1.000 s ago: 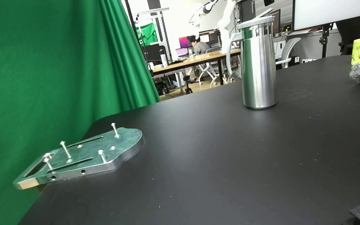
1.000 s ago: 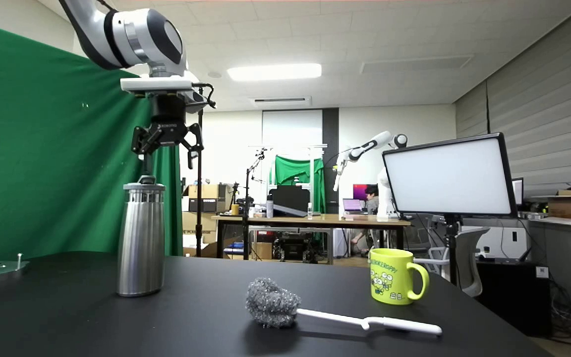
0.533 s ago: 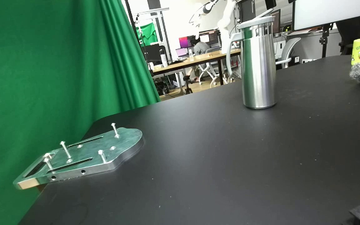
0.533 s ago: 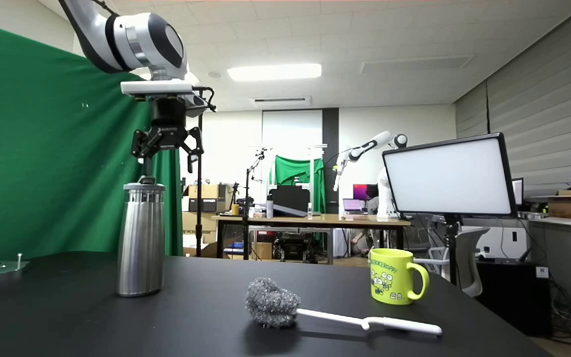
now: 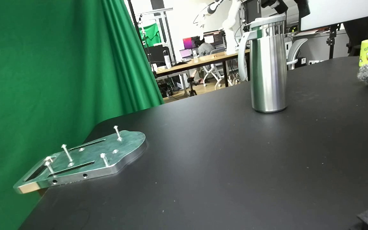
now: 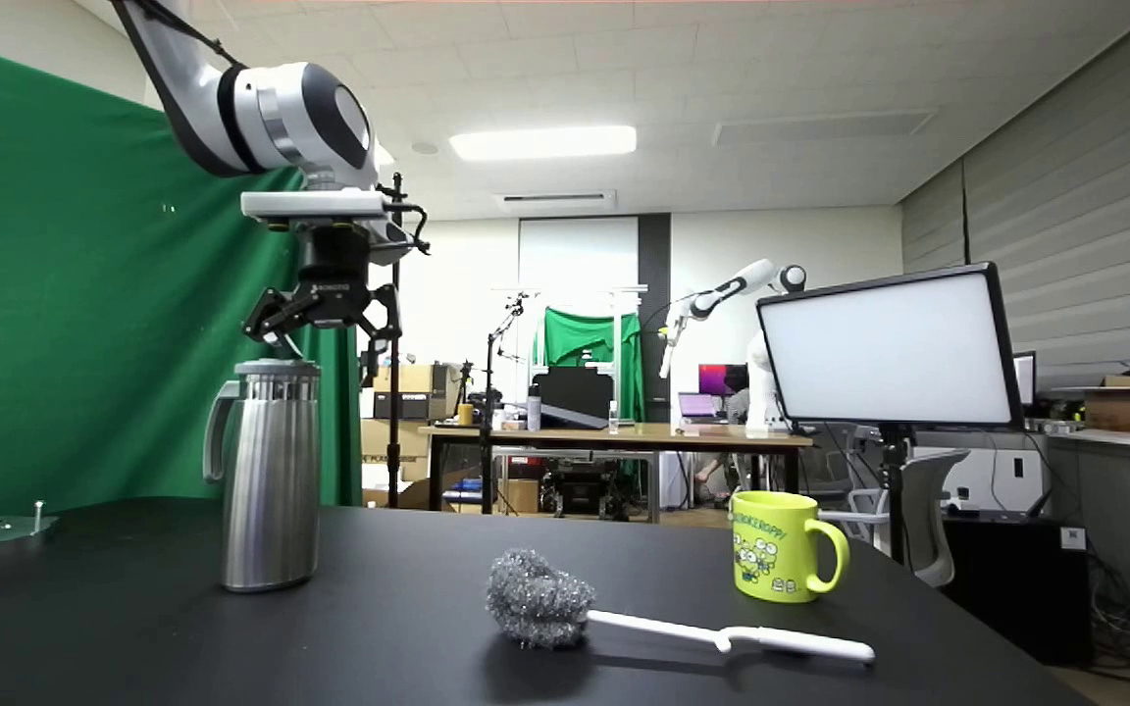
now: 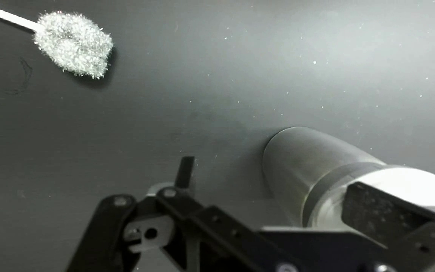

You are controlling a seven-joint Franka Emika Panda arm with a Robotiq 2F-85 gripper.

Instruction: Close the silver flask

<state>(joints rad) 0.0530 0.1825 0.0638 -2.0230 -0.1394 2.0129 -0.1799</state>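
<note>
The silver flask [image 5: 268,72] stands upright on the black table in both exterior views [image 6: 273,480]. Its grey handle [image 6: 219,431] points left there. The grey lid [image 5: 267,20] lies nearly flat on top; I cannot tell if it is fully down. In the wrist view the flask [image 7: 304,155] is at lower right, with its pale top [image 7: 410,179] partly hidden by a finger. My gripper [image 6: 326,357] is open with nothing between its fingers. One finger is at the flask's top, seemingly touching the lid; the other hangs beside the flask to the right.
A metal plate with pegs [image 5: 91,156] lies at the table edge by the green curtain [image 5: 43,80]. A metallic scrubber [image 6: 538,598] with a white handle [image 6: 771,639] and a yellow-green mug [image 6: 776,549] stand right of the flask. A light panel [image 6: 889,348] is behind.
My gripper has moved down onto the flask's top. The raised lid flap has gone down. The flask has turned, so its handle now shows at left, and shifted slightly.
</note>
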